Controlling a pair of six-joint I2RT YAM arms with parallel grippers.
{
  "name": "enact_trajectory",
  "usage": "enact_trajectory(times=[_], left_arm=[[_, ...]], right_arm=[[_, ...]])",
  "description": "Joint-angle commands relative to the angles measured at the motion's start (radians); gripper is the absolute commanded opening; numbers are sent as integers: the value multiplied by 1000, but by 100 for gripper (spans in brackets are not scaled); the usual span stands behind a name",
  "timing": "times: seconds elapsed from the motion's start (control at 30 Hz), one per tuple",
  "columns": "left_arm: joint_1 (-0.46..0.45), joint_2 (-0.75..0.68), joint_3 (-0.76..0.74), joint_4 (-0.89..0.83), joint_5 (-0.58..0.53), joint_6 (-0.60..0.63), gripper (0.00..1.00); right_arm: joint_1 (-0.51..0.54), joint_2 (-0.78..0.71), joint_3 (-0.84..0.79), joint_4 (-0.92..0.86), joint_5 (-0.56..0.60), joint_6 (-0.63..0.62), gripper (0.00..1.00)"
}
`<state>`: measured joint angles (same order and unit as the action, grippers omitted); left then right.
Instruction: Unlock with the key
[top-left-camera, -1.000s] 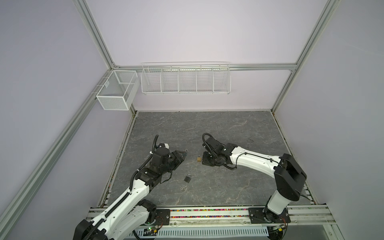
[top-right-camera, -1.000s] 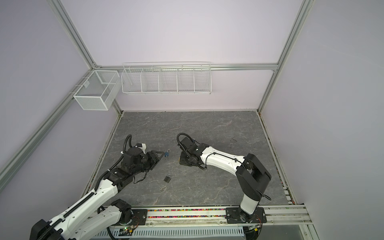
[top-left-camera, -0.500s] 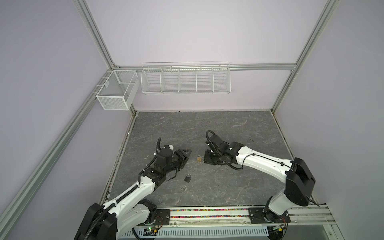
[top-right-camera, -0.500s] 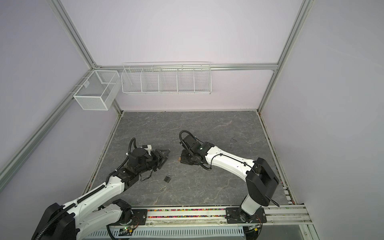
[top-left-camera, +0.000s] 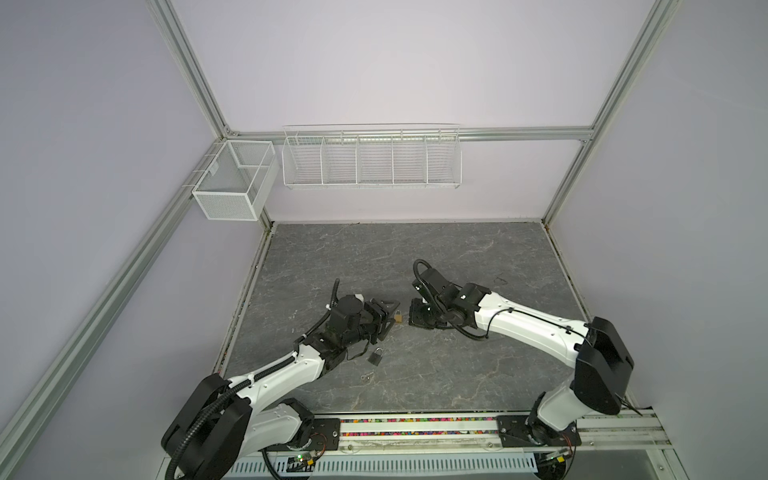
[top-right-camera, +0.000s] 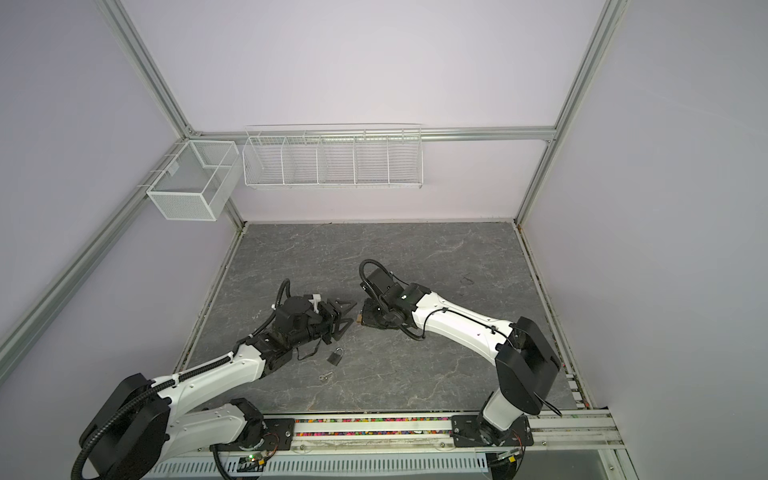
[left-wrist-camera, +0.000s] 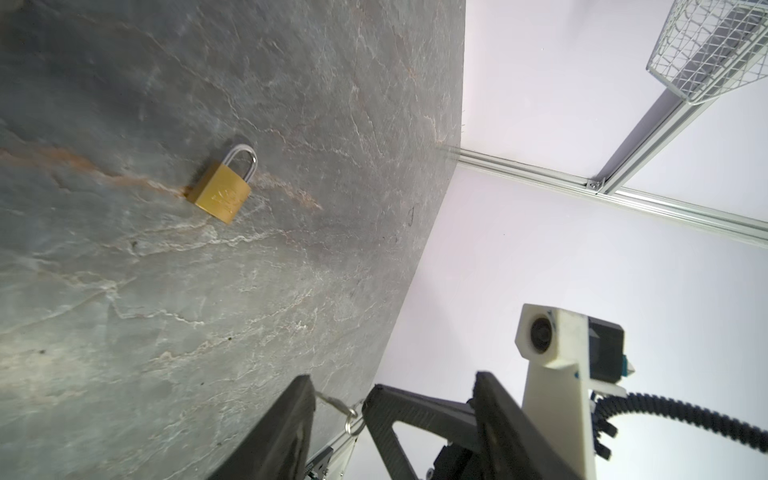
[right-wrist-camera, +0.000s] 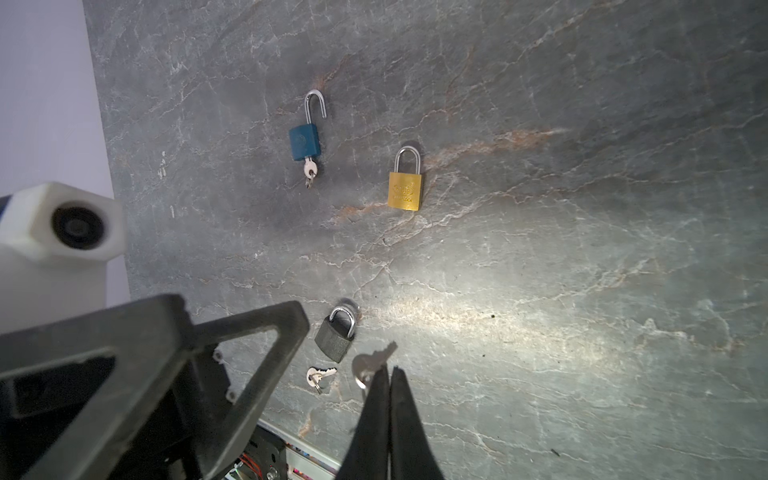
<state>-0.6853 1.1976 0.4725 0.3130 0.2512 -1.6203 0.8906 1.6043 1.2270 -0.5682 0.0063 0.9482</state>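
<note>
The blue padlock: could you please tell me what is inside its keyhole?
A small silver key sits in the keyhole of the blue padlock, with only its head showing. Its blade is hidden inside the lock body.

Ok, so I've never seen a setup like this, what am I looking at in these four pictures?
These are two robot arms fixed at the edge of a grey table. Two pictures look down from overhead; the other two come from a camera on each arm's wrist. Each arm ends in a two-fingered gripper. The right gripper is shut on a key; the left gripper is open, with nothing seen in it. On the table lie a shut gold padlock, a blue padlock standing open with a second key in it, a dark padlock and small spare keys.
</note>
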Motion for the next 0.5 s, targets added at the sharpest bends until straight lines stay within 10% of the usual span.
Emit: enact_trajectory(times=[0.0,0.47], left_arm=[[-9,32,0,92,1,-115,62],[-36,55,-1,111,7,-288,79]], right_arm=[[-7,-27,22,-11,3,-2,7],[-2,-42,38,10,1,-20,7]])
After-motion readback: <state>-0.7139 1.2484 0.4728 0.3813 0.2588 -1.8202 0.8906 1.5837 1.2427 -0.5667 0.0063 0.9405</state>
